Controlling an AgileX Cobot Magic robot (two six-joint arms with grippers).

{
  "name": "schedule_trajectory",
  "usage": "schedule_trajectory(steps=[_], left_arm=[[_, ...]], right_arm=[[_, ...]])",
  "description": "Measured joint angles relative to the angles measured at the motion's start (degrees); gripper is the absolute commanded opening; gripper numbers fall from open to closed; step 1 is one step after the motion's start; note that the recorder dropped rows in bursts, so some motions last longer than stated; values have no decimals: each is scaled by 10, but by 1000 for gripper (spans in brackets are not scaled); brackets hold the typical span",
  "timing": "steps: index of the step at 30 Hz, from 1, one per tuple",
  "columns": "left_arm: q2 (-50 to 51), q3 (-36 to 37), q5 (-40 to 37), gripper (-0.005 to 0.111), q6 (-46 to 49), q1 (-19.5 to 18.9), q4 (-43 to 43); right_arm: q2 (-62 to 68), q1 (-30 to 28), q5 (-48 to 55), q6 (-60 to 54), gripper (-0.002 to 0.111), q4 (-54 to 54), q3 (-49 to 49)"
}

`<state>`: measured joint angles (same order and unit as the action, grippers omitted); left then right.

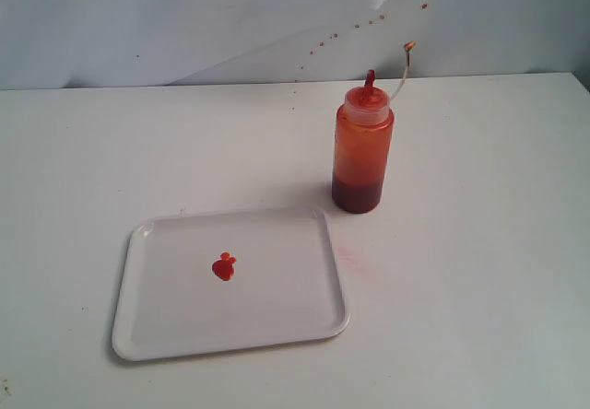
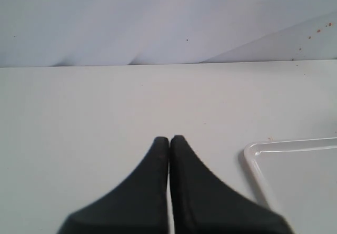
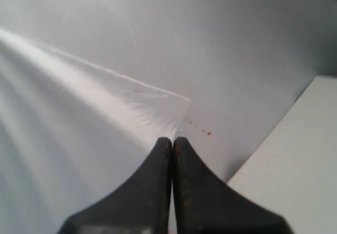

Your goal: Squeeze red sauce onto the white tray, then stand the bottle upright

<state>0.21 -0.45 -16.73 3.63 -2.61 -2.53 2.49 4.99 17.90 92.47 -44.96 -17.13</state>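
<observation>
The red sauce lay as a small blob near the middle of the white tray. The bottle stood upright on the worktop, just past the tray's far right corner, and its nozzle looked uncapped. The left hand, by the tray's edge, and the right hand, turned away from the tray, were pressed together and empty. A careless arm sweep could topple the bottle and spill sauce.

The place looks like a staged test bench in a lab rather than a home kitchen. A plain white table stands against a creased white sheet hung as a backdrop, and small red splatter specks dot that sheet.
</observation>
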Motion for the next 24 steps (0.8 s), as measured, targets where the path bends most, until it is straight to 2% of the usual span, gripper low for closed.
schedule_trajectory(steps=[1,4,5,7,9,11,15,21,24], left_arm=[[0,0,0,2,0,0,0],[0,0,0,2,0,0,0],[0,0,0,2,0,0,0],[0,0,0,2,0,0,0],[0,0,0,2,0,0,0],[0,0,0,2,0,0,0],[0,0,0,2,0,0,0],[0,0,0,2,0,0,0],[0,0,0,2,0,0,0]], right_arm=[[0,0,0,-77,0,25,0],[0,0,-9,-412,0,152,0],[0,0,-12,-569,0,222,1],[-2,0,-17,-782,0,326,6],[-14,0,-17,-943,0,408,18],[-21,0,-18,-1018,0,445,35],[-22,0,-19,-1060,0,466,75],[-22,0,-19,-1057,0,462,131],[-22,0,-19,-1008,0,429,158]])
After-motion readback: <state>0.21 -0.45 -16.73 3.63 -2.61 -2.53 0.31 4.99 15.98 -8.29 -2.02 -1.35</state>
